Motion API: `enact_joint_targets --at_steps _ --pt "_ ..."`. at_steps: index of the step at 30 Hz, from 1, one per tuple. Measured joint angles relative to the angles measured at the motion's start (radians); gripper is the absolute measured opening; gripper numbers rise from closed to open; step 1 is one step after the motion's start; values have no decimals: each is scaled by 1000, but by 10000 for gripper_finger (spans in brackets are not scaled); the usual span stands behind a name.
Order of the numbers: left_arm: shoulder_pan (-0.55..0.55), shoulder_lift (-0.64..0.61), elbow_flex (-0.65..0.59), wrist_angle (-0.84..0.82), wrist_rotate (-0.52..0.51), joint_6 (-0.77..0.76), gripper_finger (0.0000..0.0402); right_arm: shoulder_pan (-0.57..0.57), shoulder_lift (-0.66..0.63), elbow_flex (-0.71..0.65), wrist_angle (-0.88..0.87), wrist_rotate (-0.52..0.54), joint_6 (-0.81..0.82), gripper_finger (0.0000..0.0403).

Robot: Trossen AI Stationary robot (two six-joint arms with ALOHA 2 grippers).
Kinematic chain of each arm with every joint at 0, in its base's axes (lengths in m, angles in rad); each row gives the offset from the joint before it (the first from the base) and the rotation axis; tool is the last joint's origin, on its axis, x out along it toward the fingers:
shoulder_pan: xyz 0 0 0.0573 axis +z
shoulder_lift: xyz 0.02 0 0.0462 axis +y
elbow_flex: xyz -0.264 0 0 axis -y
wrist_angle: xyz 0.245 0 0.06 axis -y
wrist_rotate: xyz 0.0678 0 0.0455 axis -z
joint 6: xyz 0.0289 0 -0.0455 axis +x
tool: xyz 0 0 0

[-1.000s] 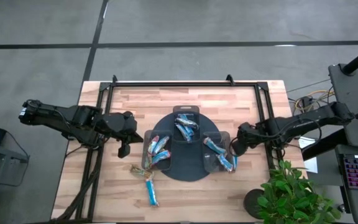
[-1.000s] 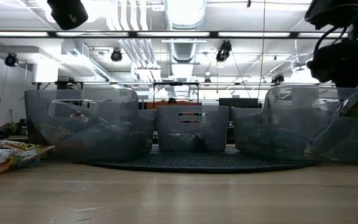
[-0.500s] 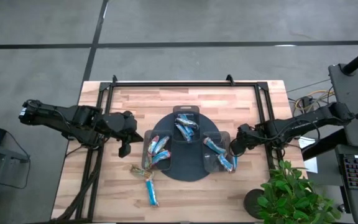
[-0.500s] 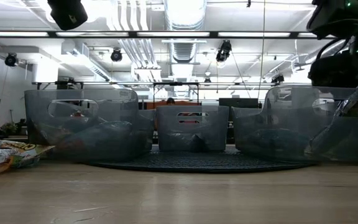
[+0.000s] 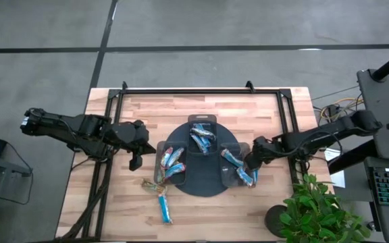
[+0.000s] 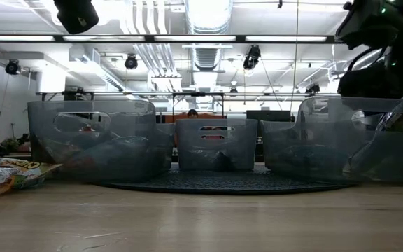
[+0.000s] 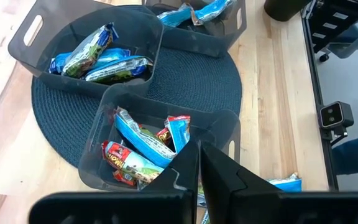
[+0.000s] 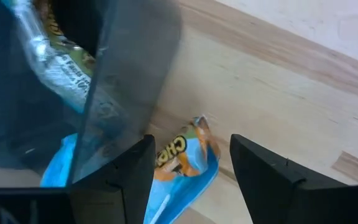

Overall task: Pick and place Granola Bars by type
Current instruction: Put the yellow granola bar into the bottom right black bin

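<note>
- Landmark taken: the dark round tray (image 5: 201, 183), centred on the table (image 5: 181, 104), with three clear bins on it.
- The right gripper (image 5: 250, 159) is seen at the outer wall of the right bin (image 5: 237, 164), low beside the tray. In the right wrist view its fingers (image 8: 263, 177) are spread apart, nothing between them, and a blue-and-orange bar (image 8: 182, 163) lies on the wood just ahead, partly against the bin wall.
- Judged risk: the bar is tucked against the bin wall, so one finger may strike or catch the wall on descent and shift the bin on the tray.
- Judged risk: a shiny wrapper lying flat may slide out as the fingers close, or only a wrapper edge may be pinched and the bar dropped before it reaches a bin.
- The left gripper (image 5: 135, 160) hangs on the far side of the tray from the right gripper, beside the left bin (image 5: 169, 164); in the left wrist view its fingers (image 7: 182, 174) are together, nothing held.
- Loose bars (image 5: 159, 192) remain on the table beside the tray's near-left edge; the other bars, except the one beside the right bin, lie in the three bins.
- Judged risk: the left bin holds mixed colours (blue, red), so sorting by type may be compromised if the wrapper is misjudged.
</note>
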Motion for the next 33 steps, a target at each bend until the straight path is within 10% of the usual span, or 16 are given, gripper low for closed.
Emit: enact_joint_targets --at_steps 14,33 --pt "0 0 0 0 2 -28 0 0 124 26 25 -15 -13 178" --pt "0 0 0 0 -17 -27 0 0 79 29 -4 -39 -65 15"
